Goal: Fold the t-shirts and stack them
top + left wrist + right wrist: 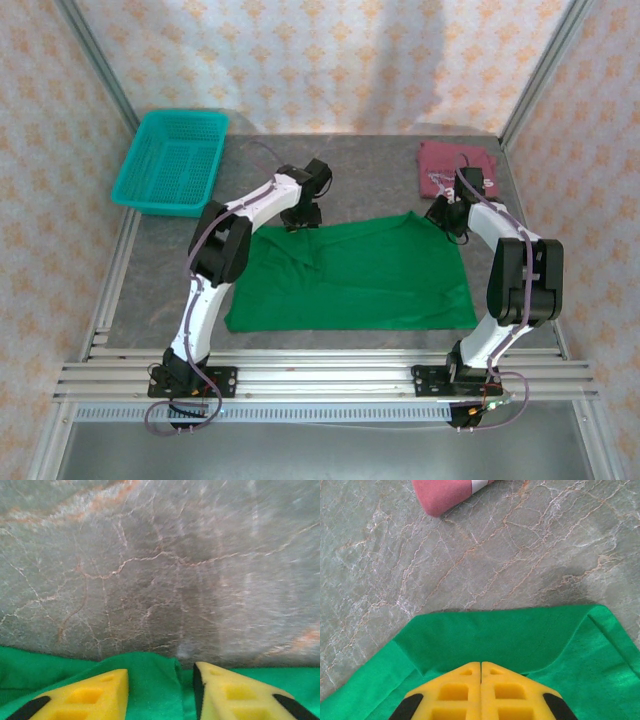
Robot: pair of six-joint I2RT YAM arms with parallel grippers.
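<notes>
We see the green t-shirt (370,280) spread across the worktop (160,280), the maroon t-shirt (445,160) folded at the far right corner, the left tool (161,674) parted astride a raised green fold, and the right tool (480,666) closed over the green shirt's far-right corner.

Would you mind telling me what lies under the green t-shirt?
The green t-shirt lies spread on the grey marbled table, which is bare around the shirt's edges. Anything beneath its middle is covered by cloth and cannot be seen.
</notes>
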